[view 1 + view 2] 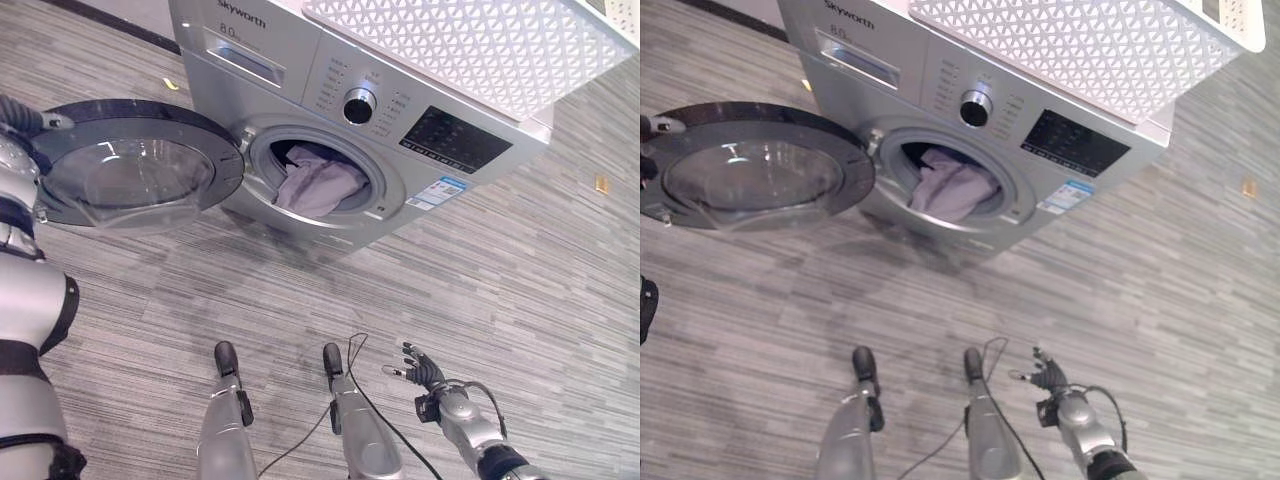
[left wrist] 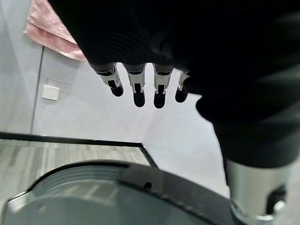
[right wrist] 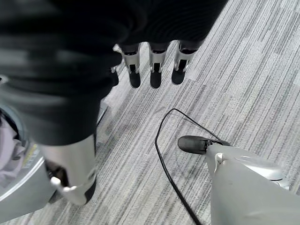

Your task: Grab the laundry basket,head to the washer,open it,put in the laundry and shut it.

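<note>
Left hand (image 2: 140, 89): mine, fingers straight, empty, just behind the door's left edge.
Right hand (image 1: 420, 370): spread, empty, low near right.
Door: round dark-rimmed glass door (image 1: 130, 170), swung left; my left hand is nearer.
Laundry: pale lilac cloth (image 1: 318, 182) inside silver front-loading washer (image 1: 300, 70).
Basket: white perforated plastic basket (image 1: 470, 45) atop washer.

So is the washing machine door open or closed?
Open. The round door is swung wide to the side, and pale laundry shows inside the washer drum.

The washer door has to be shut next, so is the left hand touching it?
Cannot tell. In the left wrist view the left hand has straight fingers above the door's rim, but their depth from it is unclear.
</note>
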You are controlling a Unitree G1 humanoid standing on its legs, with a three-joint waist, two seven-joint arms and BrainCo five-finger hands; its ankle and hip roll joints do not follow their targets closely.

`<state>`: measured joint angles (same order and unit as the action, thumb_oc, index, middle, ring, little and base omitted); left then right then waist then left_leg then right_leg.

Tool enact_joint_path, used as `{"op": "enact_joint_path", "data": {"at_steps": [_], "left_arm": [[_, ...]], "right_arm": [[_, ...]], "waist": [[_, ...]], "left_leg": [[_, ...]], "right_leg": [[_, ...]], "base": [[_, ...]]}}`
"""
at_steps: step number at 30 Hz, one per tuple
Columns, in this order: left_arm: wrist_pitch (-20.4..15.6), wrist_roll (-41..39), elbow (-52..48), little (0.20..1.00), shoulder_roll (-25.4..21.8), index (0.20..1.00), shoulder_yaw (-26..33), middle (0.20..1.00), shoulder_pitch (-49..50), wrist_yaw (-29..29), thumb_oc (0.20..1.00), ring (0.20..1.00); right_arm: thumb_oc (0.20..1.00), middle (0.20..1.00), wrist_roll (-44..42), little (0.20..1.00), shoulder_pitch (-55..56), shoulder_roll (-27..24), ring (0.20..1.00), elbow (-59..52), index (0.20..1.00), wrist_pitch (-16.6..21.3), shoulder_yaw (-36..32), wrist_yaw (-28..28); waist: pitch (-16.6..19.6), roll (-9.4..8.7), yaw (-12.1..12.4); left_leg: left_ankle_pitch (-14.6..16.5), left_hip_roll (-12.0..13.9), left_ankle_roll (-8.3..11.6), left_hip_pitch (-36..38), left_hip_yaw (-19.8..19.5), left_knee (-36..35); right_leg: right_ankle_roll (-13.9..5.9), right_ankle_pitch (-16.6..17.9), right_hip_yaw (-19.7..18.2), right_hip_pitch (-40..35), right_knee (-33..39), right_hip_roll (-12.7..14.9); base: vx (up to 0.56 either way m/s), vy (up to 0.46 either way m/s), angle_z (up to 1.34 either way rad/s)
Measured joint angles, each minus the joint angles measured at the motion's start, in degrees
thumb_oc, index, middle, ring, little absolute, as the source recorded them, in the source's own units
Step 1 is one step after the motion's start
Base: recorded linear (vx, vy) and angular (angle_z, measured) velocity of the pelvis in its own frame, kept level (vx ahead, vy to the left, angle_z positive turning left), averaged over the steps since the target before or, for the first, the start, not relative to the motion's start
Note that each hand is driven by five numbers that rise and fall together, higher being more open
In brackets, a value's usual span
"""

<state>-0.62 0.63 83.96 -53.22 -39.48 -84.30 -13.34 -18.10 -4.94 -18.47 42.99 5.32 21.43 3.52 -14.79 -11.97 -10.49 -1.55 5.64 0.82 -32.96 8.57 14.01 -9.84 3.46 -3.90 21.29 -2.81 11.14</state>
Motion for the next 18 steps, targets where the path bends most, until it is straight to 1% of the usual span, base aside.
{"op": "enact_joint_path", "data": {"at_steps": [3,4,8,10,12,16,18], "left_arm": [[-0.01,-0.01,-0.11,1.000,-0.37,1.000,-0.17,1.000,-1.09,-0.38,1.000,1.000],[-0.02,-0.01,-0.16,1.000,-0.39,1.000,-0.43,1.000,-1.25,-0.71,1.000,1.000],[-0.27,-0.36,-0.56,1.000,-0.42,1.000,-1.28,1.000,-1.86,-1.70,1.000,1.000],[-0.45,-0.36,-0.94,1.000,-0.45,1.000,-1.24,1.000,-2.12,-1.60,1.000,1.000],[-0.49,-0.66,-0.30,1.000,-0.28,1.000,-0.93,1.000,-2.07,-1.00,1.000,1.000],[-0.44,-0.76,-0.31,1.000,-0.30,1.000,-0.31,1.000,-2.16,0.07,1.000,1.000],[-0.44,-0.73,-0.33,1.000,-0.12,1.000,-0.26,1.000,-2.04,0.30,1.000,1.000]], "right_arm": [[1.000,1.000,-0.90,1.000,1.21,-0.14,1.000,0.04,1.000,0.01,-0.12,-0.03],[1.000,1.000,-0.88,1.000,2.02,-0.33,1.000,0.02,1.000,0.15,-0.12,-0.04],[1.000,1.000,-0.87,1.000,2.51,-0.67,1.000,0.07,1.000,0.47,-0.19,-0.05],[1.000,1.000,-0.87,1.000,2.51,-0.67,1.000,0.09,1.000,0.49,-0.42,-0.04],[1.000,1.000,-0.87,1.000,2.39,-0.89,1.000,-0.14,1.000,0.55,-0.86,-0.10],[1.000,1.000,-0.95,1.000,2.54,-2.22,1.000,-1.47,1.000,0.60,-1.53,-0.16],[1.000,1.000,-1.35,1.000,2.55,-2.29,1.000,-1.44,1.000,0.60,-2.38,-0.10]], "waist": [[0.03,-0.05,-0.40],[0.05,-0.10,-0.68],[0.03,-0.06,-1.49],[0.03,-0.06,-1.48],[0.07,0.02,-1.39],[0.10,0.08,-1.48],[0.12,0.07,-1.55]], "left_leg": [[0.07,0.32,0.10,-1.32,-0.01,0.44],[0.61,0.47,0.26,-2.18,-0.11,1.38],[1.67,0.57,-0.37,-4.90,-0.08,3.90],[1.87,0.38,-0.61,-5.55,-0.01,4.19],[2.93,0.24,-0.69,-6.84,-0.02,5.96],[3.71,-0.01,-1.60,-9.39,0.21,8.02],[3.76,-0.24,-1.69,-10.29,0.22,8.25]], "right_leg": [[0.00,0.00,0.05,1.21,0.02,-0.31],[0.00,0.01,0.03,1.61,0.02,-0.43],[-0.17,0.21,-0.07,3.21,-0.03,-0.26],[-0.24,0.41,-0.09,3.70,-0.02,-0.02],[-0.21,0.47,-0.12,4.34,-0.06,0.22],[-0.22,1.02,-0.11,5.76,0.01,0.70],[-0.02,1.51,-0.09,6.56,0.07,0.88]], "base": [[0.05,0.029,-0.03],[0.04,0.045,-0.04],[0.03,0.038,-0.02],[0.04,0.050,0.02],[0.04,0.047,-0.01],[0.01,0.009,-0.01],[0.00,0.000,0.00]]}}
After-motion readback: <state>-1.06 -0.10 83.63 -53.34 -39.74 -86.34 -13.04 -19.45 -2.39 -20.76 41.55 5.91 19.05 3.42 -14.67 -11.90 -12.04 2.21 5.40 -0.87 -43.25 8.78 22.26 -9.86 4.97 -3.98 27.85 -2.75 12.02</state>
